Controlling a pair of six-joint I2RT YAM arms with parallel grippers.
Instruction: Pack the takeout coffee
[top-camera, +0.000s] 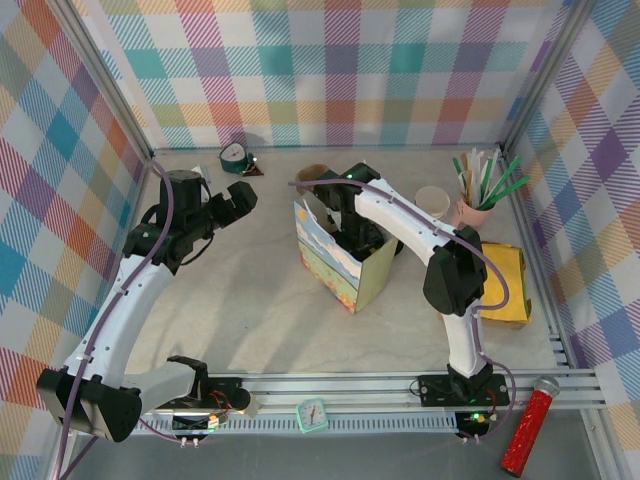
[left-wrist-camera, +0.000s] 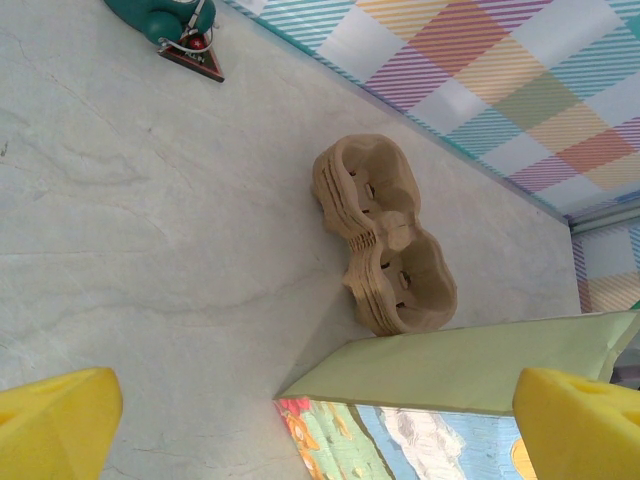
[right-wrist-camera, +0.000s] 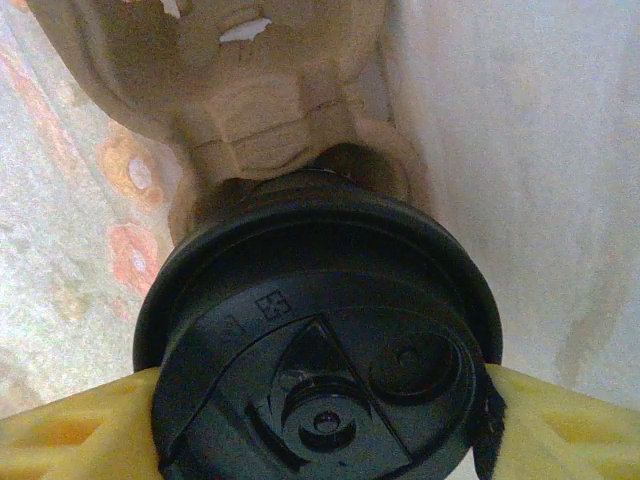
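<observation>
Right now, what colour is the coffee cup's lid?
The lid is black, clearest in the right wrist view.

Right arm (top-camera: 395, 212) down inside paper bag (top-camera: 335, 265), left gripper (top-camera: 243, 203) nearby

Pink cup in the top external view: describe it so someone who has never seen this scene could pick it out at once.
Start at the far right corner of the table, where the plaid walls meet. The pink cup stands there, just right of the lidless cream paper cup and behind the yellow package. It is the only pink container, and green and white sticks fan out of its top.
</observation>
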